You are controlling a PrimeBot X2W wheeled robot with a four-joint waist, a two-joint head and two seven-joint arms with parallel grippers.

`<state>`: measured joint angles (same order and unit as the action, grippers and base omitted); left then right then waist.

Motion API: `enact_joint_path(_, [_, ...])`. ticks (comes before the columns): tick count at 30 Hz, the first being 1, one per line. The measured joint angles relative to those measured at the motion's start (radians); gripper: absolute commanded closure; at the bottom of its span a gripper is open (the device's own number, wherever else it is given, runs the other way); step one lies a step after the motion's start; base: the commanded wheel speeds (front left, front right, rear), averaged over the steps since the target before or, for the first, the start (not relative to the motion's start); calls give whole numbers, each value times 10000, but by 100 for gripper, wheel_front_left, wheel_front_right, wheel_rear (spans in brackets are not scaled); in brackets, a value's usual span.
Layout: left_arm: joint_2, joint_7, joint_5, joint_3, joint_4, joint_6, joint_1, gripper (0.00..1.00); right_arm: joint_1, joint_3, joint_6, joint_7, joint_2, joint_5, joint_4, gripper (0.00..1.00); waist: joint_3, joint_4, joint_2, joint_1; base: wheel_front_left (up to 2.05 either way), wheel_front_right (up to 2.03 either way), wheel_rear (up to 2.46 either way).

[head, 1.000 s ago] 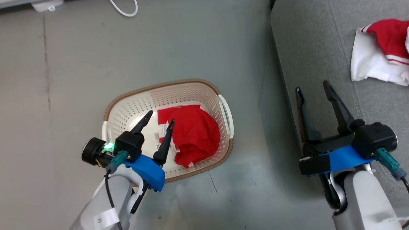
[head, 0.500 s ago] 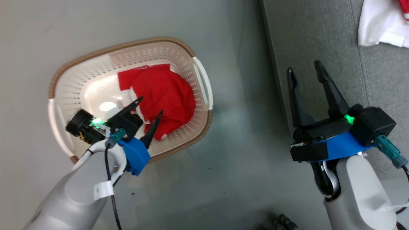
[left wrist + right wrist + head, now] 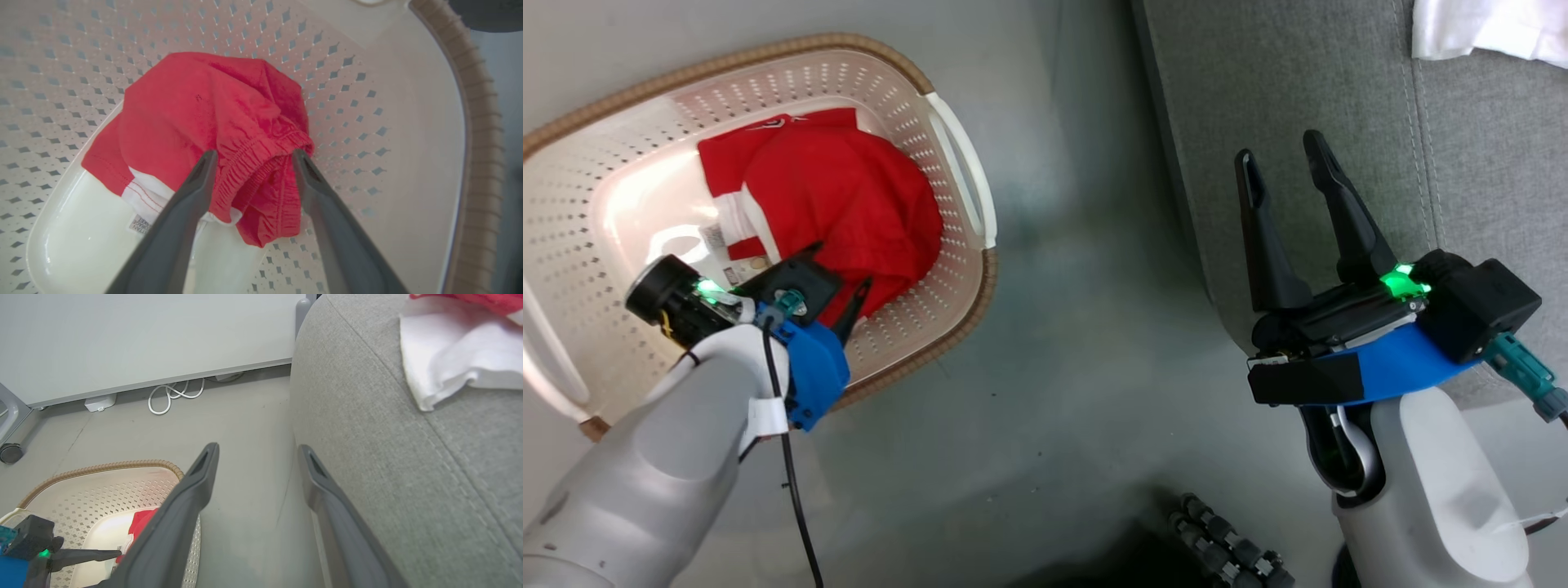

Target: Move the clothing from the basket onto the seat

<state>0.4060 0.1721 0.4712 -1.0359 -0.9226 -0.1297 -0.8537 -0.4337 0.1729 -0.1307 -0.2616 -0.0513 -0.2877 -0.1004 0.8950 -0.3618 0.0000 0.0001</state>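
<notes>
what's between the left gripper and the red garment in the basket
Nothing visible stands in the way. The open left gripper is inside the basket with its fingers on either side of the red garment's gathered edge.

Glossy perforated plastic basket [image 3: 947, 163], soft cloth clothing [image 3: 212, 110], matt woven-fabric seat [image 3: 1241, 106]
</notes>
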Motion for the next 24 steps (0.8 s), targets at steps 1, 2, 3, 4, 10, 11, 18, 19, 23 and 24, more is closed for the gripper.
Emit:
enact_joint_path(1, [50, -63, 61, -92, -75, 0, -73, 0, -30, 33, 0, 0, 0, -59, 19, 0, 58, -57, 0, 0, 0, 0, 0])
enact_joint_path(2, [82, -98, 123, -144, -119, 0, -131, 0, -59, 63, 0, 0, 2, -94, 48, 0, 113, -112, 0, 0, 0, 0, 0])
enact_joint_path(3, [136, -138, 142, -217, -171, 0, -196, 0, -83, 86, 0, 0, 0, -142, 77, 0, 164, -162, 0, 0, 0, 0, 0])
enact_joint_path(4, [165, -171, 169, -278, -230, 0, -267, 0, -102, 105, 0, 0, 0, -167, 109, 0, 213, -208, 0, 0, 0, 0, 0])
enact_joint_path(10, [203, -445, 109, -502, -796, 15, -666, 0, -115, 186, 0, -2, 0, -428, 230, 0, 461, -419, 0, 0, 0, 0, 0])
enact_joint_path(11, [199, -504, 100, -518, -894, 56, -720, 0, -116, 199, 0, -2, 0, -499, 234, 0, 495, -449, 0, 0, 0, 0, 0])
enact_joint_path(18, [25, -481, 86, -458, -1375, 594, -983, 0, -85, 203, 0, -4, 0, -616, 309, 0, 689, -559, 0, -1, 0, 0, 0])
enact_joint_path(19, [-29, -414, 138, -428, -1406, 642, -997, 0, -78, 192, 0, -4, 0, -616, 320, 0, 703, -551, 0, -1, 0, 0, 0])
enact_joint_path(23, [-136, -349, 219, -397, -1628, 731, -1081, 0, -73, 180, 0, -4, 0, -696, 357, 0, 737, -524, 0, -1, 0, 0, 0])
enact_joint_path(24, [-163, -314, 219, -393, -1676, 769, -1087, 0, -74, 184, 0, -4, 0, -706, 360, 0, 739, -523, 0, -1, 0, 0, 0])
